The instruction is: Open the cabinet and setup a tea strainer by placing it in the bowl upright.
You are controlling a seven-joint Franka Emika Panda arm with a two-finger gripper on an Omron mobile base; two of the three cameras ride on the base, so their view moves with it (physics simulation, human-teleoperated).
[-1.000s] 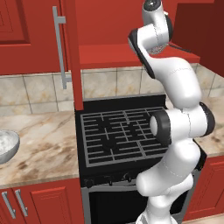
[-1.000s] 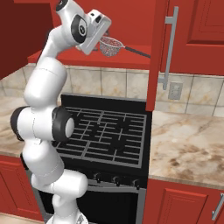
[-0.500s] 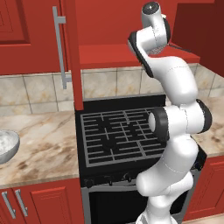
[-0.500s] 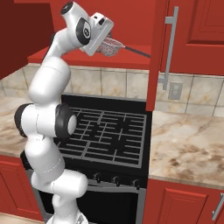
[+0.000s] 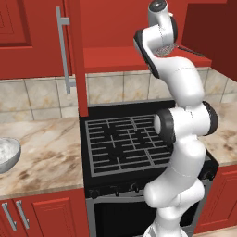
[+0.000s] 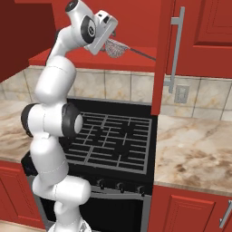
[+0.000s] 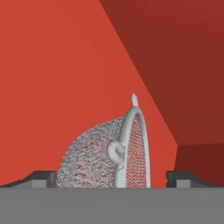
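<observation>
Left base view: cabinet [image 5: 74,55] doors open; bowl [image 5: 7,155] on the counter [image 5: 46,152], well apart from my arm.

Right base view: tea strainer [image 6: 116,47] on the shelf [image 6: 95,59], dark handle trailing toward the door.

Hand view: tool [image 7: 113,178] spread wide, grasping nothing, fingers [image 7: 43,178] flanking the silver mesh basket. I judge the step as reaching; next, clench on it.

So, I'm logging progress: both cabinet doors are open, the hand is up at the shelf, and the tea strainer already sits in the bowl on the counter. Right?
Not quite. The tea strainer is not in the bowl; it lies on the cabinet shelf, just in front of the open hand, as the right base view shows. The rest holds.
</observation>
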